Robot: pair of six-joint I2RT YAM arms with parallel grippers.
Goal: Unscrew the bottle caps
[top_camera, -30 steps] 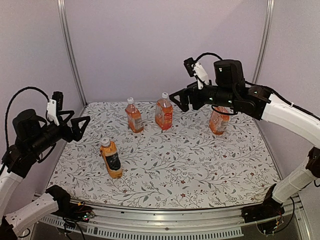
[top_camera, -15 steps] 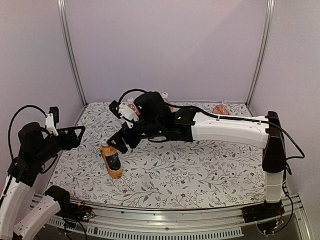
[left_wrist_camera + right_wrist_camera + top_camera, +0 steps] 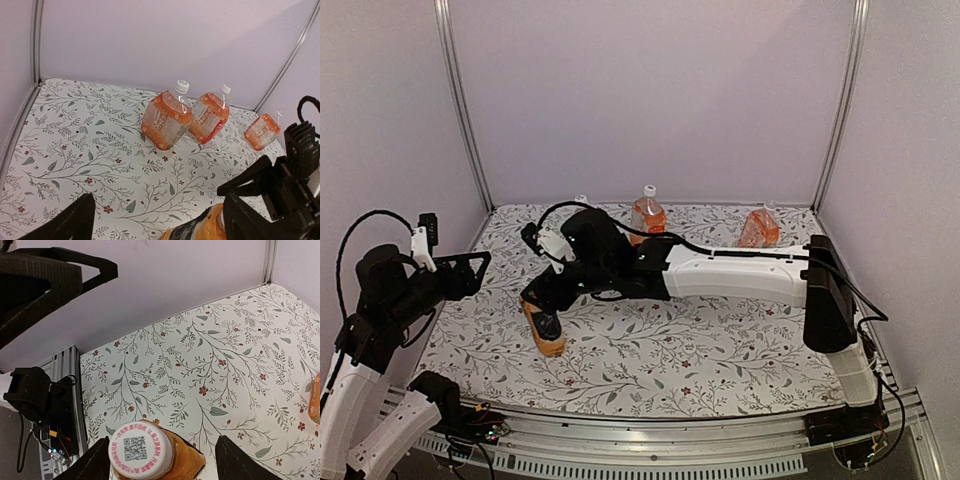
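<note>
One white cap (image 3: 141, 450), atop the black-labelled bottle (image 3: 548, 332) near the counter's (image 3: 720, 345) left edge, sits between the right end effector's (image 3: 162, 440) wide-spread fingers (image 3: 92, 465), ready for gripping; left end effector (image 3: 152, 200) hangs wide, empty.

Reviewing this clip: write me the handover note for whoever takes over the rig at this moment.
Right end effector: open, fingers either side of the cap on the black-labelled bottle at near left; not closed on it.
Left end effector: open, empty, hovering at far left, apart from the bottles.
Other three bottles: along the back, caps on.
Done: nothing; all four caps are on.
Left: grip and unscrew each cap.
</note>
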